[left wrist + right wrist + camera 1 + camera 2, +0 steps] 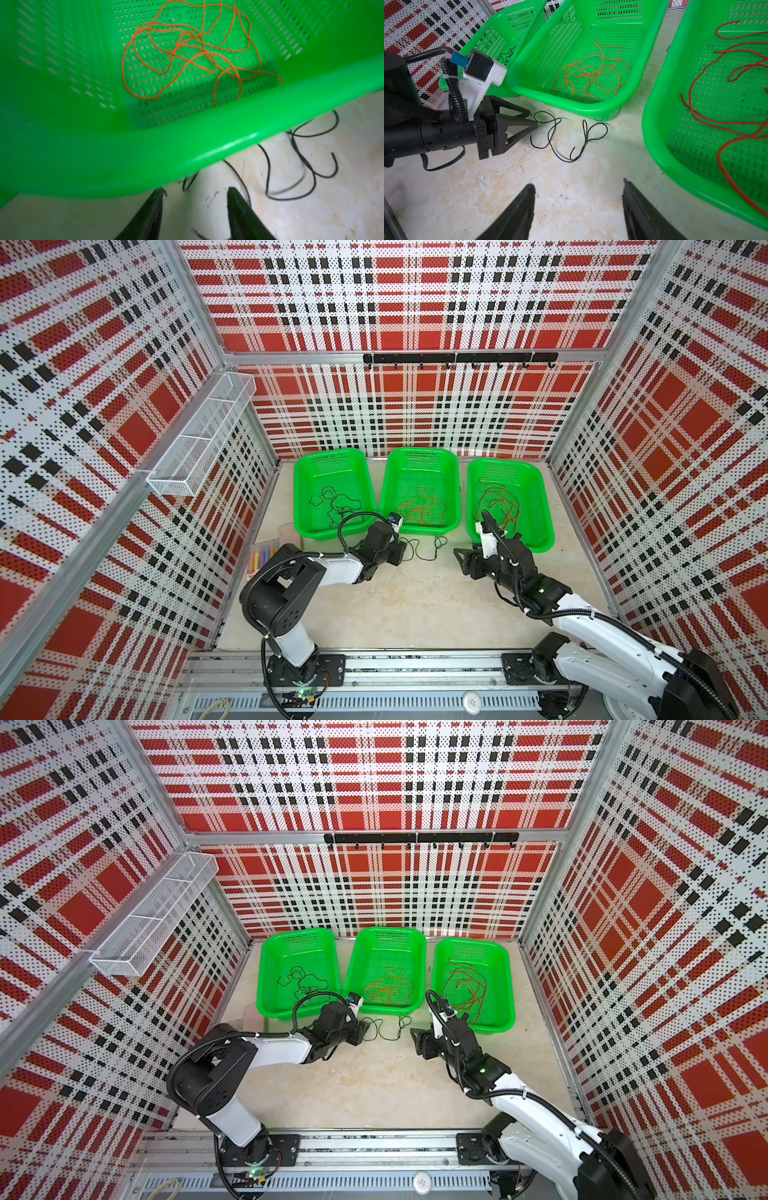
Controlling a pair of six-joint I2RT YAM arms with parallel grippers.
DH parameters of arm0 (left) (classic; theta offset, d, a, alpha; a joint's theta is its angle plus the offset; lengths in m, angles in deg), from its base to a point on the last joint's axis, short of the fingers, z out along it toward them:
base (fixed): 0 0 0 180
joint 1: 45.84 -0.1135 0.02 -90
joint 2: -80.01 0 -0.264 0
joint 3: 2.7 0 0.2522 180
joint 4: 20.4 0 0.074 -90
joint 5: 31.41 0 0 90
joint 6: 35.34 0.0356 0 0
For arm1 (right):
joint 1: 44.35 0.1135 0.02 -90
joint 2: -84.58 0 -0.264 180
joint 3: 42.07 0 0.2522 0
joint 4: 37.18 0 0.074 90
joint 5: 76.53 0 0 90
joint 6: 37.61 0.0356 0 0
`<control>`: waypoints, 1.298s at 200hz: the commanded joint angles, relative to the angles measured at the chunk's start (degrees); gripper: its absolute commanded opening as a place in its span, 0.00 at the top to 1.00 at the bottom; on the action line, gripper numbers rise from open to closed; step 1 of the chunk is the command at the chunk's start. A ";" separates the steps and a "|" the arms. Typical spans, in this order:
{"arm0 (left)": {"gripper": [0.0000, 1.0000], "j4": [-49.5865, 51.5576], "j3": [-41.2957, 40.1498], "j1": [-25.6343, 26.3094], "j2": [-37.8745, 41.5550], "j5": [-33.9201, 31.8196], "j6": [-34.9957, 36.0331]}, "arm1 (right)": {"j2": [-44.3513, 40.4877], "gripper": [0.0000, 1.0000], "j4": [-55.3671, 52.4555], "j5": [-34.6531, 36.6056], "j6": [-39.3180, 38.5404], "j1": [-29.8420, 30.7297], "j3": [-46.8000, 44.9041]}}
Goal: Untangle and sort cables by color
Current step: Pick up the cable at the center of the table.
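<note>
A robot lab cell here: plaid perforated panels on aluminium framing box in a scuffed tabletop, two robot arms mounted on a rail.

Both arms I drive wear the same livery: white shells on the long links, black housings at the joints. Each is bolted to the rail through a black base plate with screws at its corners. Just above the rail, the left arm has a round black shoulder housing dotted with small holes, and a black corrugated hose runs along it. The right arm has a hose too, held by white ties, plus a small green light farther from the rail. The left gripper has black, hollow triangular fingers under a white bracket carrying a black cube camera with a blue plug. The right gripper has matching black fingers.
</note>
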 commanded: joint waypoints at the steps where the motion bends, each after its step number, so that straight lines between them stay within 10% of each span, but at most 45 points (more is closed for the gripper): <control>1: 0.55 -2.21 1.93 -0.24 -3.04 0.25 1.34 | -0.26 0.31 -1.03 1.37 0.25 -0.33 -0.27; 76: 1.00 -3.82 1.48 0.57 -2.99 -1.18 0.65 | 4.33 0.31 0.21 1.12 -1.58 -0.34 1.31; 179: 1.00 14.96 2.73 7.54 28.55 -11.65 4.38 | 11.50 0.30 4.94 -3.86 -5.16 -1.25 3.90; 259: 1.00 22.03 13.84 9.04 39.61 -11.19 7.51 | 16.01 0.26 30.64 -19.94 -15.40 4.44 2.33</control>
